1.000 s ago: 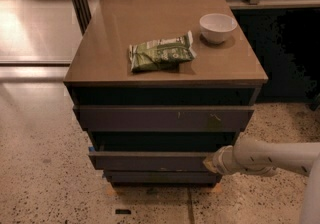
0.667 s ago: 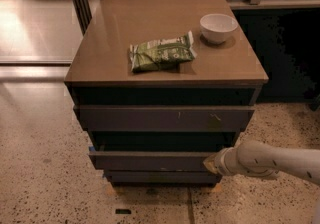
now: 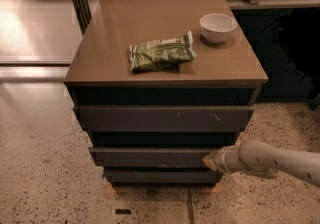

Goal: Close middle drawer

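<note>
We see gripper [image 3: 209, 160] near right, tip against middle drawer [image 3: 150, 156] front | fingers pressed together | green packet [image 3: 161, 53], white bowl [image 3: 218, 27] on cabinet top [image 3: 120, 28]

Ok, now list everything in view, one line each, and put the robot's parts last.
cabinet: one, brown top with dark body, centre of view
snack packet: one, green, lying flat mid-top of the cabinet
bowl: one, white, upright at the top's far right
top drawer: one, grey-brown, tallest front, pale scratches
middle drawer: one, dark grey-brown, plain front, below the top drawer
bottom drawer: one, dark, narrower and recessed, lowest
floor: speckled pale stone, around the cabinet
arm: one, off-white, reaching in from the right
gripper: one, at the right end of the middle drawer's front
</note>
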